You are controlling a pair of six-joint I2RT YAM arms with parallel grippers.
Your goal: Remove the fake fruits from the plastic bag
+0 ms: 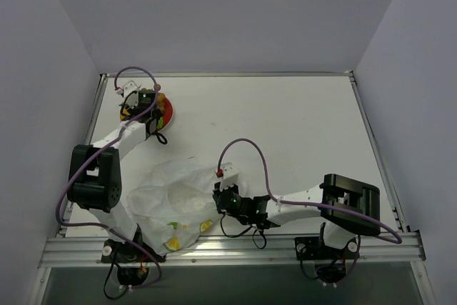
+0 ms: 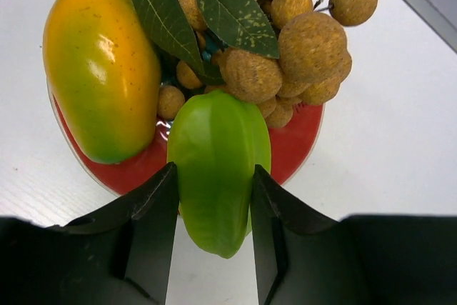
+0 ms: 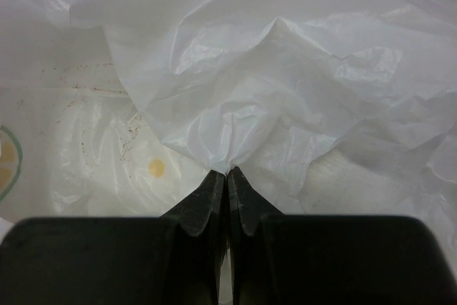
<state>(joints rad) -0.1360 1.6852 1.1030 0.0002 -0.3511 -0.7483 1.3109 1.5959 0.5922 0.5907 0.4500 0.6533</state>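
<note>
Right wrist view: right jaws pinch plastic bag (image 3: pixel 285 83), near edge of tabletop (image 1: pixel 285 112); yellow slices (image 1: pixel 173 243) printed on bag blurred, uncountable. Left jaws clamp one green piece (image 2: pixel 218 155) at far-left plate (image 2: pixel 296 141): one mango (image 2: pixel 100 69), one berry bunch (image 2: pixel 300 41).

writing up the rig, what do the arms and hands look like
The left arm and right arm have white links, chunky black joint housings and a looping purple cable each. The left hand and right hand each have two flat black tapered fingers.

The mango piece (image 2: pixel 100 69) fades orange-yellow to green; the green piece (image 2: pixel 218 169) is plain. The bag (image 3: pixel 285 69) is milky white.
</note>
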